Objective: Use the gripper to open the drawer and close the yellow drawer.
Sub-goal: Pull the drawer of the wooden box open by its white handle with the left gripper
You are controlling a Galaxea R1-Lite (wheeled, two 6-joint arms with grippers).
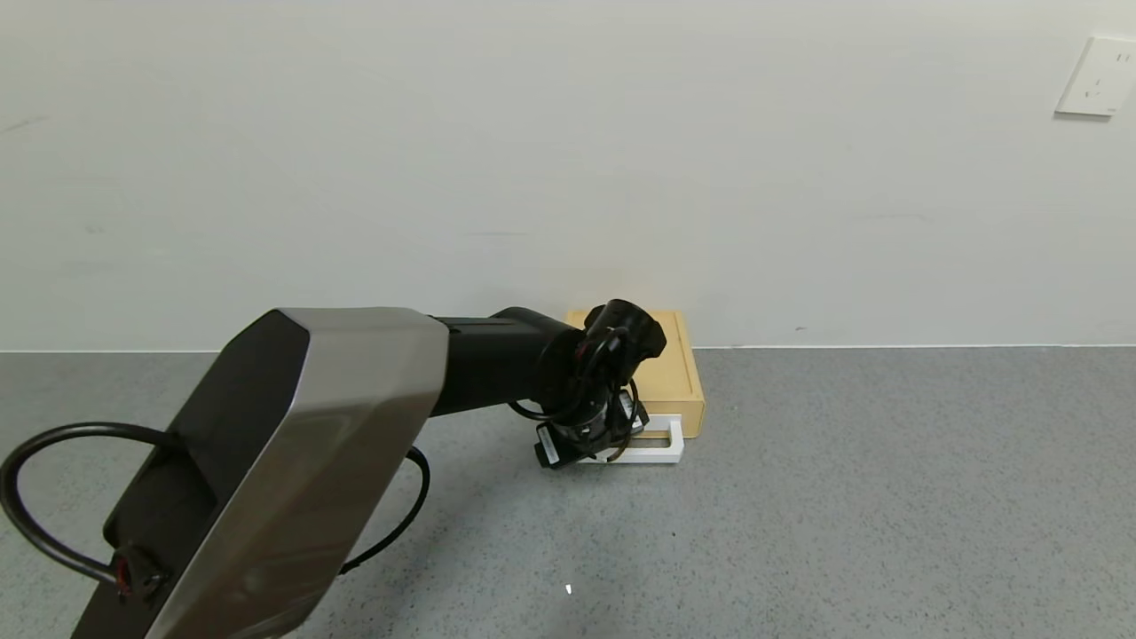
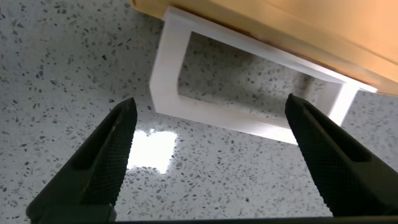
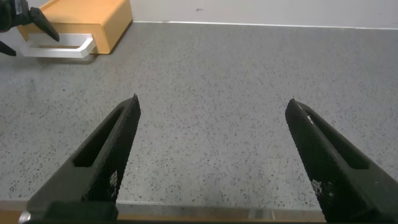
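The flat yellow case (image 1: 676, 362) stands against the wall, and the yellow drawer in it looks pushed in. Its white loop handle (image 1: 664, 449) sticks out toward me. My left gripper (image 1: 593, 446) hangs over the handle's left end, tips down. In the left wrist view the left gripper (image 2: 210, 102) is open; the handle (image 2: 236, 116) lies just beyond its dark fingers (image 2: 112, 152), untouched, with the yellow drawer front (image 2: 298, 31) behind. My right gripper (image 3: 213, 102) is open and empty over bare table, out of the head view. From there the case (image 3: 99, 22) and handle (image 3: 59, 50) show far off.
The grey speckled table (image 1: 887, 497) stretches wide to the right and in front of the case. The white wall rises right behind the case, with a socket (image 1: 1099, 76) high at the right. My left arm's silver link (image 1: 293, 461) fills the near left.
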